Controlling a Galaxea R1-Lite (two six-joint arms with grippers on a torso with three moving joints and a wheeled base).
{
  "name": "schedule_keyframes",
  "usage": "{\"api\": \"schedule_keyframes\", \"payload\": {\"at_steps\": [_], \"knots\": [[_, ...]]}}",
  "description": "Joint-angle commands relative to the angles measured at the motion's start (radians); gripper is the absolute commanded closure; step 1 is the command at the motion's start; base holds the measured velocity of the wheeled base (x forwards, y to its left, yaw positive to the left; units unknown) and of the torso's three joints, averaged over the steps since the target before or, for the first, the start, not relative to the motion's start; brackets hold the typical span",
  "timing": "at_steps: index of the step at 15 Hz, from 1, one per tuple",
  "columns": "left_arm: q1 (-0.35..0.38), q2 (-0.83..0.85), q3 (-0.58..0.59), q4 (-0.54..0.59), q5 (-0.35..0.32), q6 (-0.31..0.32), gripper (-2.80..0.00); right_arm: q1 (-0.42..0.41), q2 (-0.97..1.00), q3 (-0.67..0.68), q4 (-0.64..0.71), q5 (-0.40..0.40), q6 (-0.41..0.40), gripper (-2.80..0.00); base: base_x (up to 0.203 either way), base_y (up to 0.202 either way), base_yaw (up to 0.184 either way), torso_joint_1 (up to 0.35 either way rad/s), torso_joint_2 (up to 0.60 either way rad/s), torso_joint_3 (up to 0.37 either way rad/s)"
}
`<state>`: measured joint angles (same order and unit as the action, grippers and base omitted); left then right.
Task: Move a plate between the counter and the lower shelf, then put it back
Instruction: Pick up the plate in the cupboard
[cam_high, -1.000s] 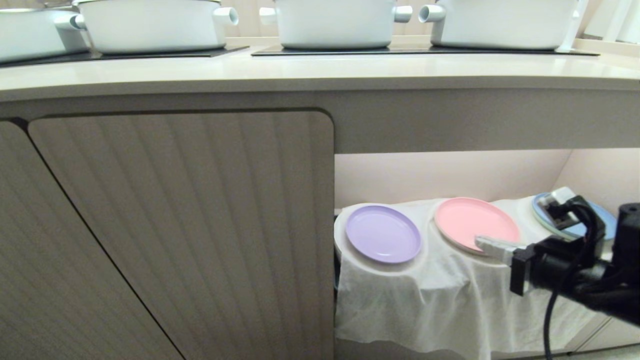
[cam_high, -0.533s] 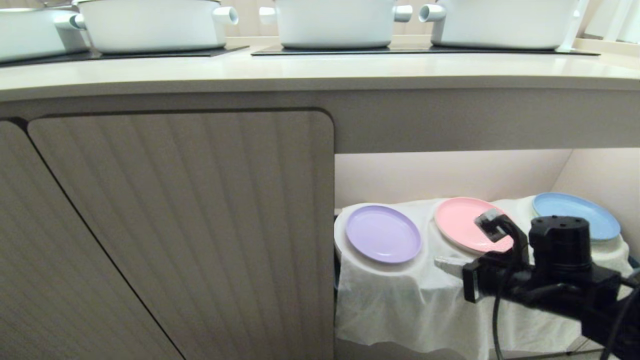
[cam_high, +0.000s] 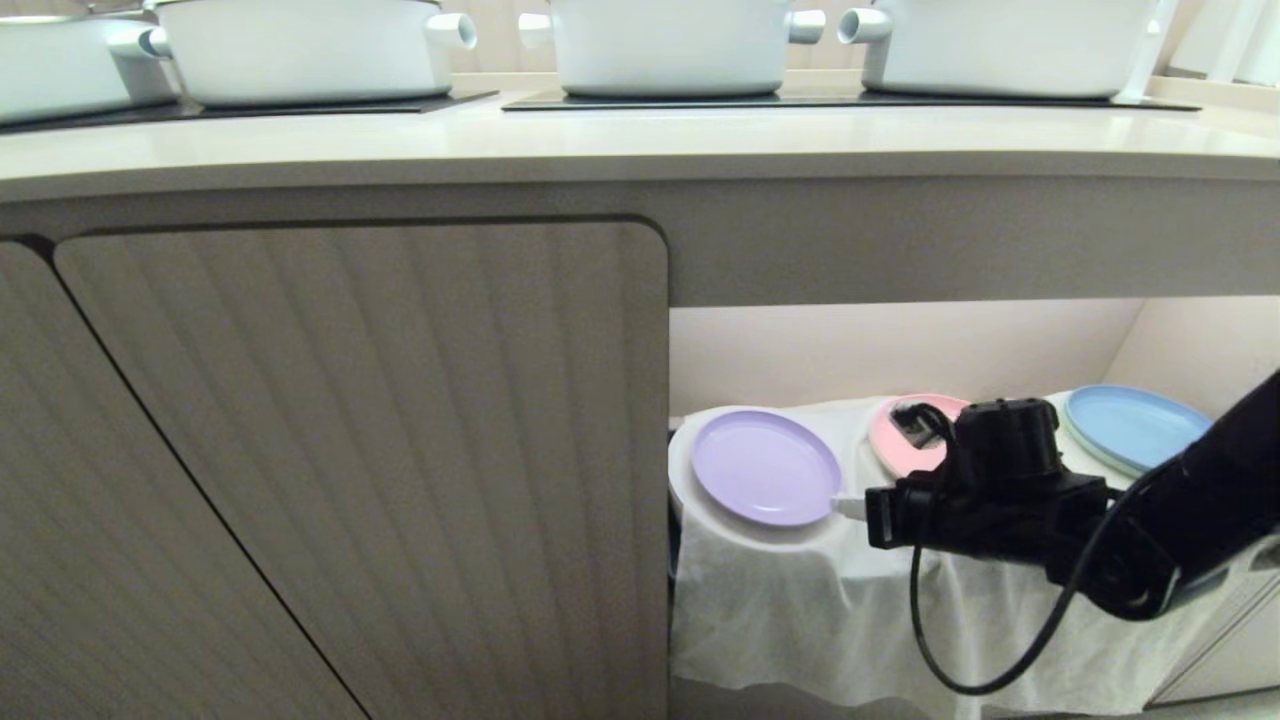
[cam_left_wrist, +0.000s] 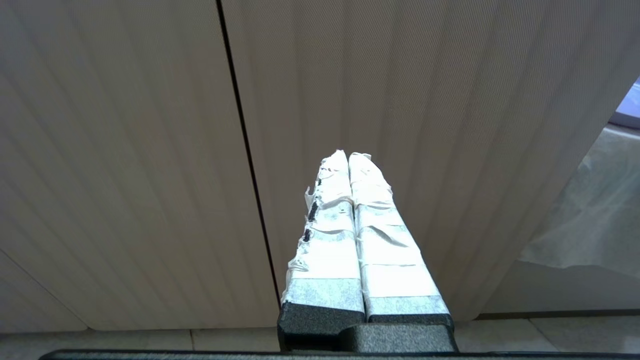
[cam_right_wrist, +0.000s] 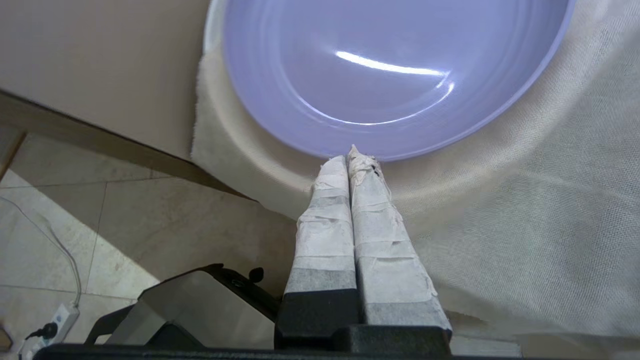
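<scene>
Right hand (cam_high: 848, 507) closed and empty, tips at the lilac plate's (cam_high: 766, 467) near rim on the cloth-draped lower shelf (cam_high: 800, 600), left hand (cam_left_wrist: 350, 160) closed by the cabinet door (cam_left_wrist: 150, 150).

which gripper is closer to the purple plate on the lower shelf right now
Right. The right gripper is shut with its tips at the lilac plate's rim, on the side toward the pink plate. The left gripper is shut too, facing the cabinet door, away from the plate.
</scene>
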<state>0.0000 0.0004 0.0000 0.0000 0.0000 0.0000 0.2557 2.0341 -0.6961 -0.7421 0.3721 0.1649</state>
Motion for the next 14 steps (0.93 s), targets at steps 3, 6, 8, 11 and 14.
{"api": "schedule_keyframes", "payload": {"at_steps": [3,6,8,11,14], "knots": [[0.0,0.0,0.0,0.0,0.0,0.0,0.0,-0.03,0.031,-0.112,0.157,0.002,0.0,0.0,0.0,0.0,0.0,0.0,0.0,0.0],[0.0,0.0,0.0,0.0,0.0,0.0,0.0,-0.039,0.047,-0.172,0.22,0.001,-0.001,0.0,0.0,0.0,0.0,0.0,0.0,0.0],[0.0,0.0,0.0,0.0,0.0,0.0,0.0,-0.043,0.06,-0.212,0.265,0.001,-0.001,0.0,0.0,0.0,0.0,0.0,0.0,0.0],[0.0,0.0,0.0,0.0,0.0,0.0,0.0,-0.049,0.073,-0.284,0.34,-0.001,-0.001,0.0,0.0,0.0,0.0,0.0,0.0,0.0],[0.0,0.0,0.0,0.0,0.0,0.0,0.0,-0.055,0.087,-0.332,0.378,-0.002,0.021,0.0,0.0,0.0,0.0,0.0,0.0,0.0]]}}
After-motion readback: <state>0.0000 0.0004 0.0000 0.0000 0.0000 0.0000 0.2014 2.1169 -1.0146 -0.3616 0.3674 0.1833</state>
